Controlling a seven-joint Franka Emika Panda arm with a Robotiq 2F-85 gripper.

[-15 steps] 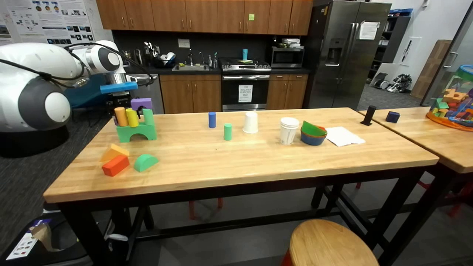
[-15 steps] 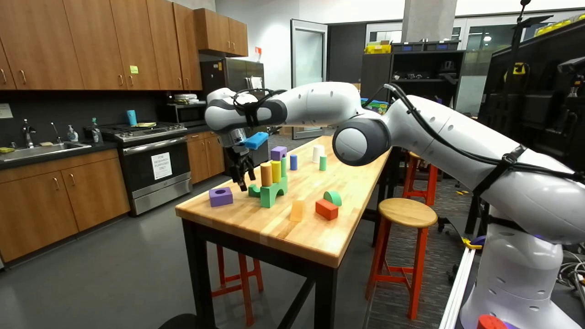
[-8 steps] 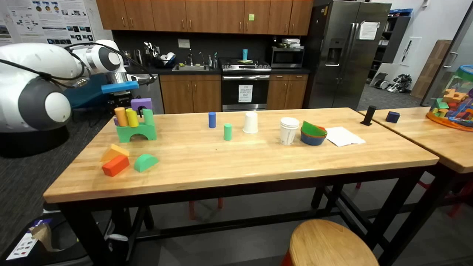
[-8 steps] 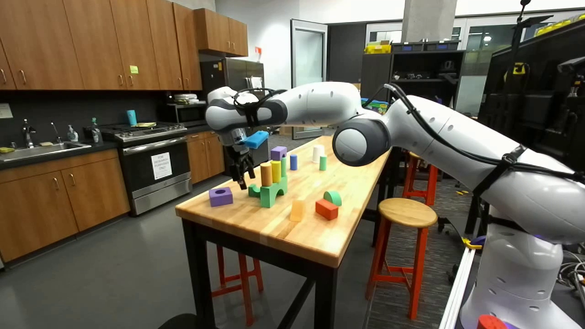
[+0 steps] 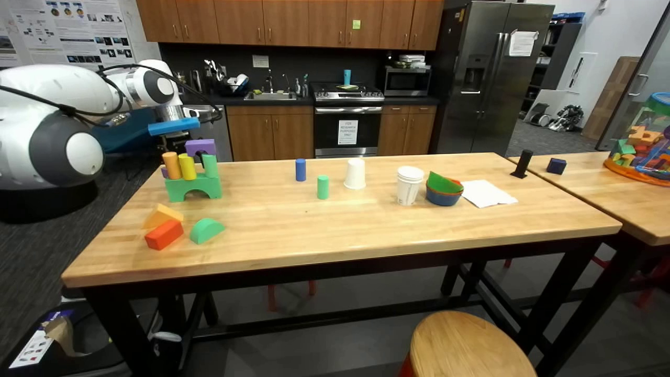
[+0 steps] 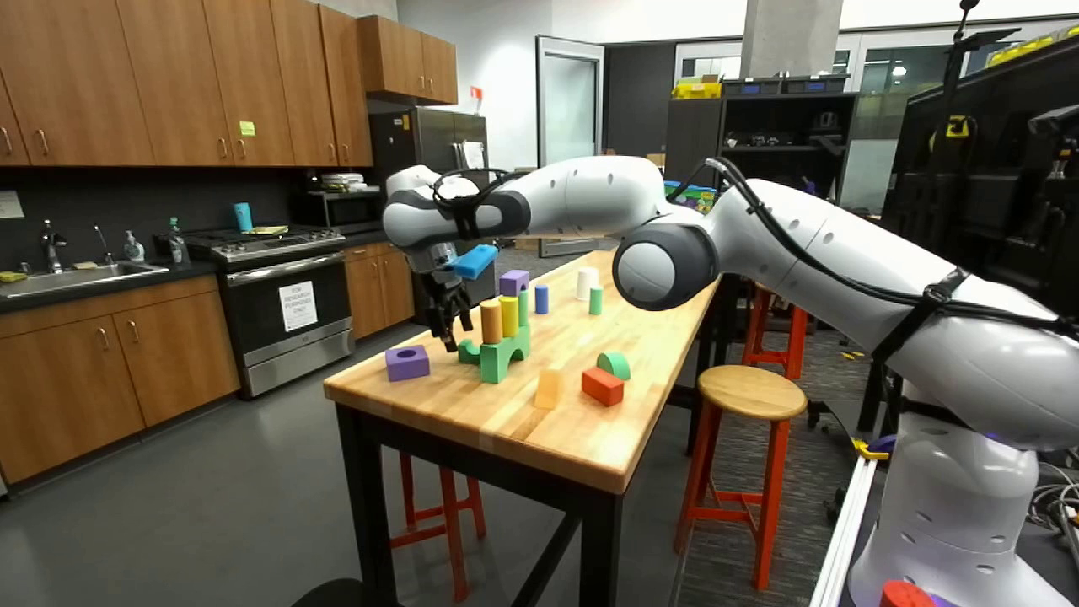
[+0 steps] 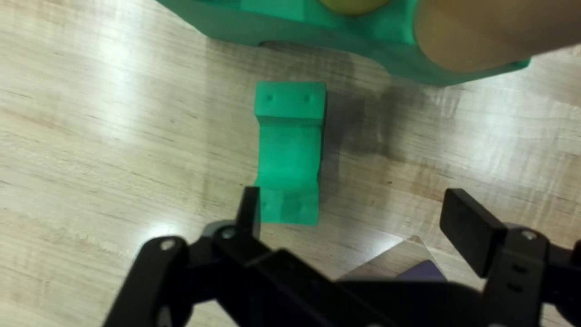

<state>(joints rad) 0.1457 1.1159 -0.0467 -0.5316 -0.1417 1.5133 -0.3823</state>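
Note:
My gripper is open, with nothing held between its wide-set fingers. A small green arch block lies on the table in the wrist view, and the left finger overlaps its near corner; contact cannot be told. Past it stands a larger green arch bearing an orange cylinder, a yellow cylinder and a green cylinder. A purple arch shows above the yellow and green ones. In an exterior view the gripper hangs beside this stack; blocks hide its fingers elsewhere.
A purple block with a hole lies near the table corner. An orange wedge, red block and green half-round lie on the near side. Farther along stand a blue cylinder, another green cylinder and cups.
Over the last half second the arm has shifted slightly, its wrist a little lower and to the right in both exterior views. The gripper stays open and the blocks keep their places.

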